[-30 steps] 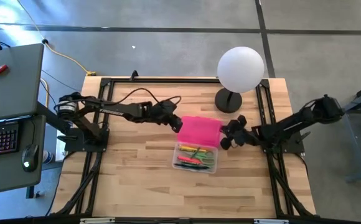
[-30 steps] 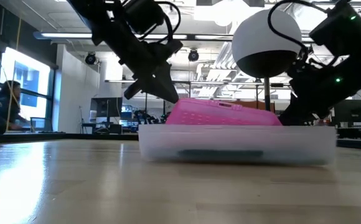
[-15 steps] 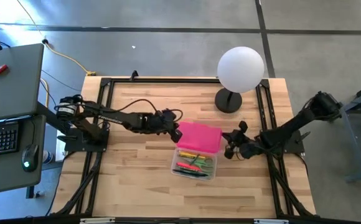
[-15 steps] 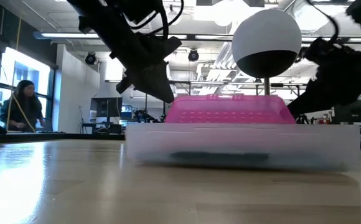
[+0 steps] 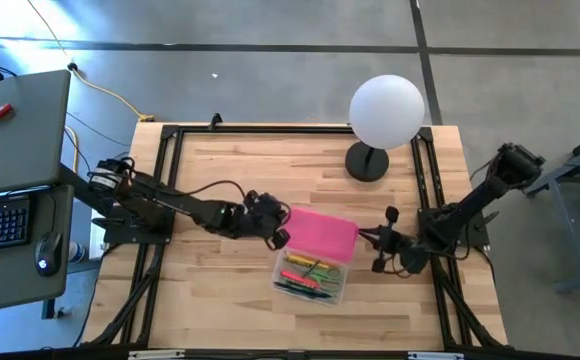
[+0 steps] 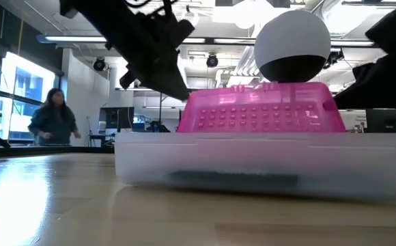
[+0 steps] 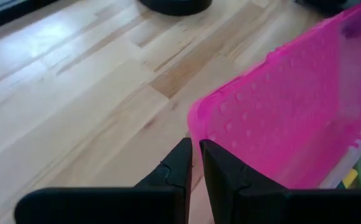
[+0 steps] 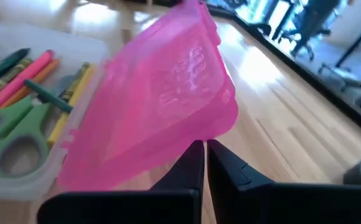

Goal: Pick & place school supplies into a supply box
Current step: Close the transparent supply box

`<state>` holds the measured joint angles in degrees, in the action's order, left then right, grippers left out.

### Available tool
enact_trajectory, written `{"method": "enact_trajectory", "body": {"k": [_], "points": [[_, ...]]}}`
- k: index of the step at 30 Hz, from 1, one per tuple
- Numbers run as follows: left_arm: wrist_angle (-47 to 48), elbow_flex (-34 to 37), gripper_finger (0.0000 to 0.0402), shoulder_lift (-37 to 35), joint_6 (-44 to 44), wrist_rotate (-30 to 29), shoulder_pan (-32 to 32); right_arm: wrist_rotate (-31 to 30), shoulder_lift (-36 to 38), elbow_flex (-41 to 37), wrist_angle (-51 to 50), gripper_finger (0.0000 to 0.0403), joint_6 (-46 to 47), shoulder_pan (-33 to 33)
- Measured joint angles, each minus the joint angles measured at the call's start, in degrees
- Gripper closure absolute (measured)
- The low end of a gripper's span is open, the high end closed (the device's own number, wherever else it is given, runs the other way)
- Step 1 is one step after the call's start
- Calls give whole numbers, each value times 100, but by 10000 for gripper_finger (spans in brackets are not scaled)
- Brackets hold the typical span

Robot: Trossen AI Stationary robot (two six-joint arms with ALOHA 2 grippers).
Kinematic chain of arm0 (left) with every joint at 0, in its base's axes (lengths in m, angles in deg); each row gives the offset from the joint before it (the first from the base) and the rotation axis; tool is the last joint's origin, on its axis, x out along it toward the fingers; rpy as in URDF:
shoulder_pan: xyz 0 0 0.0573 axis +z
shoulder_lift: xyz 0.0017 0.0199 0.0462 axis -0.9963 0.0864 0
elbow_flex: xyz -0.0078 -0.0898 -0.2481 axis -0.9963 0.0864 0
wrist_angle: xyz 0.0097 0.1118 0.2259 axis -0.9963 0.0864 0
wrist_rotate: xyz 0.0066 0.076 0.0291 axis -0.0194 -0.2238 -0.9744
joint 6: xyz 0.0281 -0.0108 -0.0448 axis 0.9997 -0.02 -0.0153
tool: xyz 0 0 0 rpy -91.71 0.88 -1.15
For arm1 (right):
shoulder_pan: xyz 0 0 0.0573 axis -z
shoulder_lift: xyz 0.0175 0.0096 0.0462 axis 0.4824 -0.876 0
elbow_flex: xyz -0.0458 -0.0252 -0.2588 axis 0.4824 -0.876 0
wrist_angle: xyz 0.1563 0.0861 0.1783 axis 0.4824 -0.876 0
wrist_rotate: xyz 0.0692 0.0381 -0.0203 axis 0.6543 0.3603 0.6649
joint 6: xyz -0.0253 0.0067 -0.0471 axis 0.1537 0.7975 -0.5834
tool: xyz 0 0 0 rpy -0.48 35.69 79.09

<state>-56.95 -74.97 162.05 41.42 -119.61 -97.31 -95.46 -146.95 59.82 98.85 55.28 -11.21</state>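
The supply box [image 5: 310, 272], clear plastic, stands near the table's middle and holds pens, pencils [image 5: 308, 268] and the green-handled scissors [image 8: 12, 137]. Its pink lid [image 5: 322, 230] sits tilted over the box's far part. The lid's near long edge [image 8: 68, 177] is down at the box and its far edge is raised. My left gripper [image 5: 279, 235], slightly open, is at the lid's left end. My right gripper [image 5: 378, 250], shut, is at the lid's right end. My left gripper meets the pink lid at its left-end corner [image 7: 196, 121] with its fingertips [image 7: 187, 152]. It comes from the table's left, slanting down. The lid stays tilted, its near edge on the box.
A white globe lamp [image 5: 385, 110] stands on its dark base [image 5: 368, 162] at the far right of the table. Black frame rails [image 5: 160, 200] run along the table's sides. A desk with a keyboard [image 5: 0, 220] is left of the table. A person [image 6: 53, 119] moves in the room behind.
My left gripper has moved toward the near edge, staying at the lid's left end. Box and lid have slid toward the near edge, and the lid has tipped up steeper. My right gripper has moved toward the near edge, staying at the lid's right end.
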Motion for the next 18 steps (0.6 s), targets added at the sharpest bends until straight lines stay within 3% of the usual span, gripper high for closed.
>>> {"method": "enact_trajectory", "body": {"k": [6, 14, 18], "points": [[-11, 0, 328, 2, 209, -633, -485, -209, -2, 2, 412, 402, -923, -402], [-393, -3, 328, 4, 990, -934, -1102, 886, -2, 2, 1052, 403, -2702, -731], [-510, -11, 328, 9, 1163, -1071, -1404, 760, -2, 2, 1159, 403, -3222, -764]]}}
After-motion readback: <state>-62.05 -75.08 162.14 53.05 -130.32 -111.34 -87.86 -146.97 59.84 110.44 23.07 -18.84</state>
